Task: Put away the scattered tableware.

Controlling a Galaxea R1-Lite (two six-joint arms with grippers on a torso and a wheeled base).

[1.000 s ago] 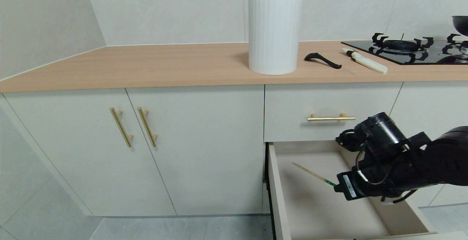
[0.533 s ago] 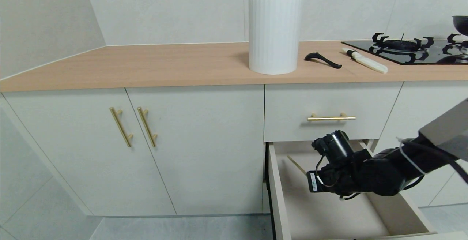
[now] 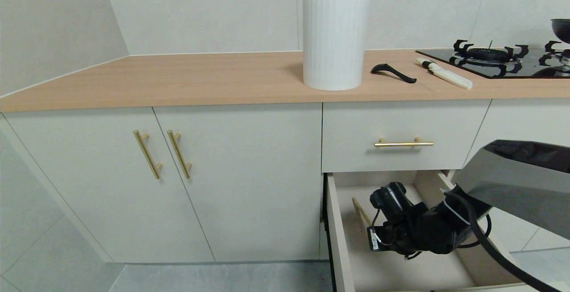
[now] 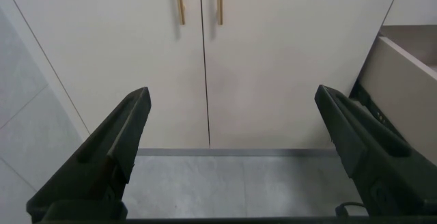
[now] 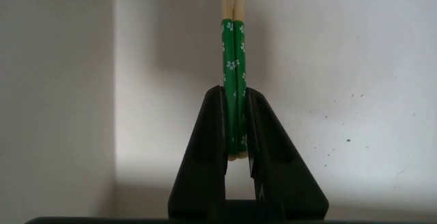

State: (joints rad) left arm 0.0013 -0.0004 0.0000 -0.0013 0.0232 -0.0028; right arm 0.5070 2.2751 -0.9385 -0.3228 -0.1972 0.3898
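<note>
Green-ended chopsticks (image 5: 232, 53) clamped between the right gripper's (image 5: 233, 108) closed fingers, held low inside the open drawer (image 3: 339, 238) at 5 o'clock in the head view, left gripper (image 4: 232, 98) spread wide open, faced toward cupboard doors (image 4: 273, 46).

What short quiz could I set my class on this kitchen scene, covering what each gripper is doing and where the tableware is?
1. True or false: the right gripper is shut on a pair of green-ended chopsticks.
2. Multiple choice: where are the chopsticks?
A. Lying on the countertop
B. Held inside the open drawer
C. Standing in the white canister
3. Fill in the blank: the left gripper, facing the cabinet doors, is ____ (open or shut).

Key
1. True
2. B
3. open
</note>
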